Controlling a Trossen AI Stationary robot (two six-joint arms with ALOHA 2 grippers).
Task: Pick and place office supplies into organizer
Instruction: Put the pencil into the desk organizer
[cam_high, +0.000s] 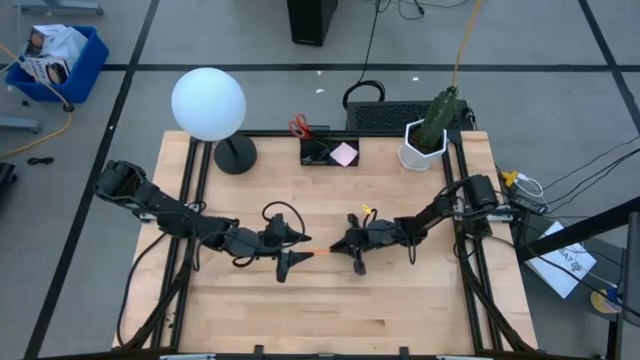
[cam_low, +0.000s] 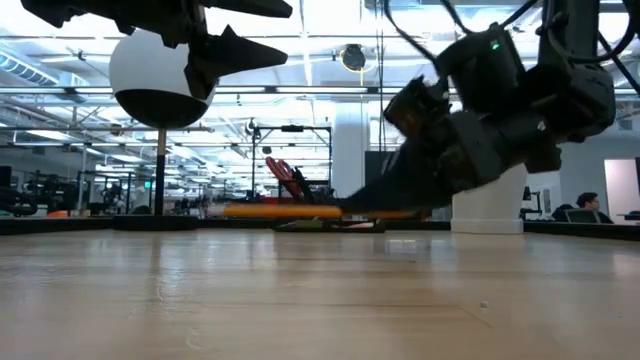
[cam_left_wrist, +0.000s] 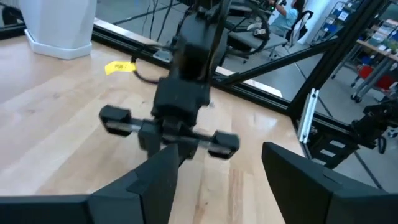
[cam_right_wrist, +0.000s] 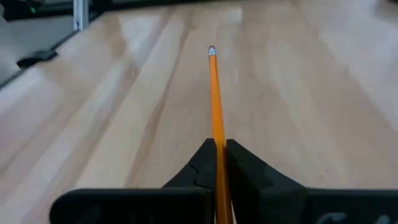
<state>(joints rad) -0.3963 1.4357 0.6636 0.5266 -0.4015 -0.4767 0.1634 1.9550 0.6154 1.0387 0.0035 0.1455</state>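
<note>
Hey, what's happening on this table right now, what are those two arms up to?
The right gripper is shut on an orange pencil, holding it level just above the middle of the wooden table. The left gripper hangs open facing it, well above the pencil's free end but not gripping it. The black organizer sits at the table's far edge, with red-handled scissors and a pink sticky-note pad already in it.

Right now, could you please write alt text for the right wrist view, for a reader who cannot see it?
The right gripper is shut on an orange pencil, which points straight ahead above the wooden table. The pencil's far end has a small metal band.
</note>
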